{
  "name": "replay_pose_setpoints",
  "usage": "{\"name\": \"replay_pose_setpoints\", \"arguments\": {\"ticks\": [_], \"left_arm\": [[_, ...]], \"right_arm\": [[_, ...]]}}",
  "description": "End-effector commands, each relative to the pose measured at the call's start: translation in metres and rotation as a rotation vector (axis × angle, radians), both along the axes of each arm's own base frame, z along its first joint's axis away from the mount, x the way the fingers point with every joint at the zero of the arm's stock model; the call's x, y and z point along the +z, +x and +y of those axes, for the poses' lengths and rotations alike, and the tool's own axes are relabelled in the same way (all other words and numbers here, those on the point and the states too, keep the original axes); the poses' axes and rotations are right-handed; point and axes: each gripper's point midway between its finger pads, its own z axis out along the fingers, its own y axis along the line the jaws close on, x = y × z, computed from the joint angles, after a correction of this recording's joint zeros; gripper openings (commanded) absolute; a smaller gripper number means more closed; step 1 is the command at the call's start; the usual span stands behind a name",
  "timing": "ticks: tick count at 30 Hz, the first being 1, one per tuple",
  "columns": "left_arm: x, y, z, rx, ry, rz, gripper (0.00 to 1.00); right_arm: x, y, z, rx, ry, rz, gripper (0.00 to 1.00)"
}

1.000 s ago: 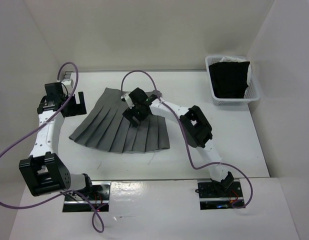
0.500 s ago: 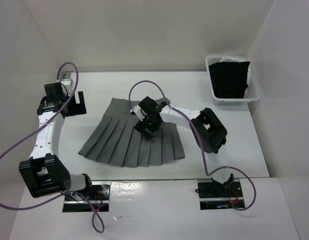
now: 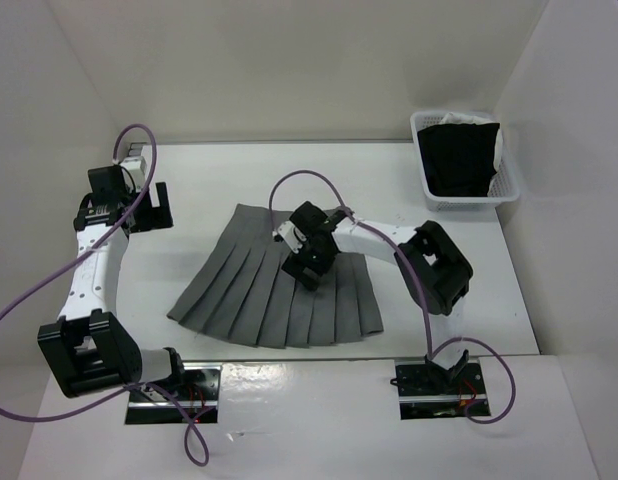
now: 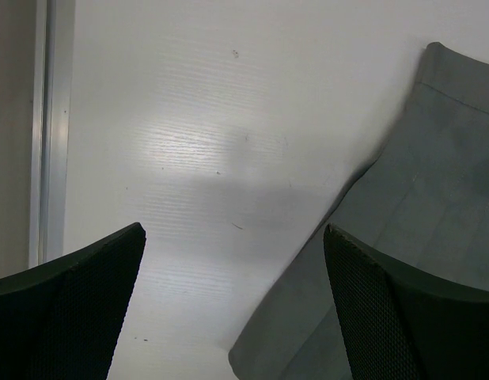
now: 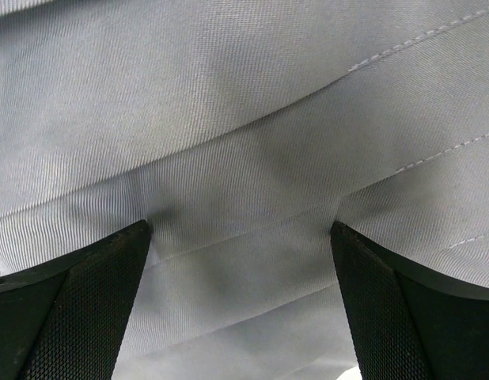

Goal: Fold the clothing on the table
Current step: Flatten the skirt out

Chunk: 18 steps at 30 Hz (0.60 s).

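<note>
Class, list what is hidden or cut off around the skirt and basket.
- Top view: the right claw and its arm cover the skirt's middle.
- Right wrist view: fabric fills the frame; the skirt's edges are cut off.
- Left wrist view: only one skirt corner shows; the rest is off-frame.
- Top view: the black garment hides most of the basket's contents.

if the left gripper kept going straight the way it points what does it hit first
Most likely bare table: the open left gripper points down at white tabletop, the skirt edge just beside its line. Its height above is unclear.
</note>
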Motion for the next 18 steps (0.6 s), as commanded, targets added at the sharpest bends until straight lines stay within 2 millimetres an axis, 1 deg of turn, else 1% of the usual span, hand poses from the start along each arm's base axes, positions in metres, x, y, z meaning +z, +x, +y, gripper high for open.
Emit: {"name": "replay_pose_setpoints", "arguments": {"ticks": [1,3,5,6,7,8,9,10,12,13,14,15,16,17,18], "left_arm": [[0.008,0.001,-0.001,-0.003,-0.005,-0.042,0.99],[0.008,0.001,-0.001,-0.003,-0.005,-0.042,0.99],[0.008,0.001,-0.003,-0.011,-0.012,-0.044,0.99],[0.012,0.001,-0.005,-0.027,-0.010,-0.056,0.99],[0.011,-0.001,-0.010,-0.048,-0.032,-0.051,0.99],[0.015,0.000,-0.014,-0.072,-0.039,-0.056,0.99],[0.024,0.004,-0.019,-0.099,-0.056,-0.083,0.99],[0.029,0.006,-0.037,-0.179,-0.092,-0.097,0.99],[0.029,0.013,-0.056,-0.249,-0.098,-0.085,0.99],[0.028,0.023,-0.065,-0.289,-0.103,-0.075,0.99],[0.025,0.029,-0.080,-0.348,-0.093,-0.064,0.99],[0.021,0.035,-0.089,-0.386,-0.101,-0.052,0.99],[0.003,0.045,-0.099,-0.431,-0.137,-0.005,0.99],[0.007,0.057,-0.104,-0.460,-0.142,-0.016,0.99],[-0.015,0.067,-0.109,-0.473,-0.170,0.041,0.99]], "right_arm": [[0.007,-0.024,-0.015,0.000,-0.012,0.074,0.99],[0.016,-0.025,-0.015,-0.008,0.005,0.060,0.99],[0.032,-0.023,-0.013,-0.007,0.036,0.028,0.99],[0.043,-0.019,-0.009,-0.006,0.059,0.003,0.99],[0.053,-0.016,-0.007,-0.006,0.080,-0.019,0.99],[0.076,-0.013,-0.004,-0.004,0.124,-0.065,0.99],[0.095,-0.006,-0.002,-0.012,0.159,-0.103,0.99],[0.123,-0.002,-0.005,-0.012,0.208,-0.164,0.99],[0.161,0.009,-0.005,-0.015,0.296,-0.243,0.99],[0.180,0.020,-0.007,-0.044,0.346,-0.299,0.99],[0.198,0.038,-0.023,-0.103,0.394,-0.344,0.99],[0.211,0.046,-0.039,-0.152,0.424,-0.391,0.99],[0.225,0.063,-0.048,-0.215,0.479,-0.437,0.99],[0.226,0.085,-0.079,-0.315,0.483,-0.461,0.99],[0.225,0.097,-0.093,-0.363,0.492,-0.462,0.97]]}}
